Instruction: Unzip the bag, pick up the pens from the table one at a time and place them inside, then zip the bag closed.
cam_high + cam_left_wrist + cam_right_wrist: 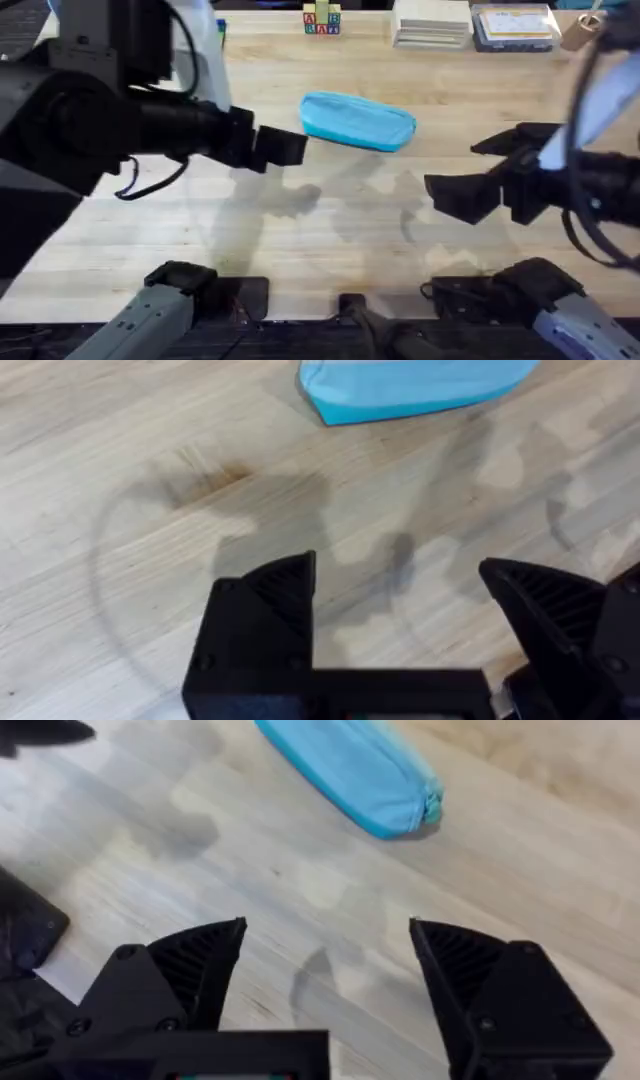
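Observation:
The light blue bag [358, 121] lies on the table [330, 230] at the middle back, and its zip looks shut. Its end with a small teal pull shows in the right wrist view [350, 765], and a corner of it in the left wrist view [410, 385]. My left gripper [290, 146] hovers just left of the bag, open with nothing between its fingers [265, 610]. To the right and nearer than the bag, my right gripper [462, 190] also stands open and empty, fingers [190, 970] wide apart. The pens are out of view.
Along the far edge stand lettered toy blocks [322, 19], a stack of white books [432, 22] and a clear lidded box [512, 27]. Bare wood stretches between the bag and the arm bases.

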Controlling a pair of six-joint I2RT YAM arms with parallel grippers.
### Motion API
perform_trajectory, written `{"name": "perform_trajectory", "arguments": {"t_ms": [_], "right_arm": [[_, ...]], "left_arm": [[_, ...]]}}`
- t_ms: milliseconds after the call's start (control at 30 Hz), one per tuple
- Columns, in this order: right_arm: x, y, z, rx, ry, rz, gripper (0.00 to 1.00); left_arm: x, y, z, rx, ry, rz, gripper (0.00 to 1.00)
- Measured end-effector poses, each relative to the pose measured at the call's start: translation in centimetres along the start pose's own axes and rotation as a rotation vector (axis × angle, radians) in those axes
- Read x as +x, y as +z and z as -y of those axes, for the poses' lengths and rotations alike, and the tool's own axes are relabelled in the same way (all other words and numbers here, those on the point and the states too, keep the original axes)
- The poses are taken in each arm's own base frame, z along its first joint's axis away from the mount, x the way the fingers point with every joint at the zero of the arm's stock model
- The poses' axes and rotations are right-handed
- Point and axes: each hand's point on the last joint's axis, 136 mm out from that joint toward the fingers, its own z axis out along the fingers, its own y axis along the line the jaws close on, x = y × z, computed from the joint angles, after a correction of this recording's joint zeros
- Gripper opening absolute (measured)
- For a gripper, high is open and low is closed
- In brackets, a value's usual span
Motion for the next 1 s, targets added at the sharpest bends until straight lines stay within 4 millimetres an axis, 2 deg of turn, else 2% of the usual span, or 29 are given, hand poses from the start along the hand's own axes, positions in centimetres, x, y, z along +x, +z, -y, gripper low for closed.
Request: {"name": "perform_trajectory", "arguments": {"t_ms": [200, 600, 800, 900, 1000], "right_arm": [[-0.2, -1.8, -0.4, 0.005, -0.022, 0.092, 0.996], [-0.4, -1.8, -0.4, 0.003, 0.011, 0.099, 0.997], [-0.4, -1.8, -0.6, -0.006, 0.033, 0.1, 0.997], [-0.4, -1.8, -0.7, -0.013, 0.036, 0.1, 0.997], [-0.4, -1.8, -0.7, -0.013, 0.037, 0.1, 0.998]], "left_arm": [[0.6, 0.7, 1.5, -0.034, 0.013, -0.036, 0.998], [0.3, 1.4, 2.3, -0.07, -0.01, -0.016, 0.997], [2.5, 2.8, 1.8, -0.072, -0.047, -0.063, 0.998], [2.8, 2.5, 1.9, -0.067, -0.05, -0.041, 0.997], [1.9, 1.3, 2.2, -0.055, -0.034, 0.043, 0.996]]}}
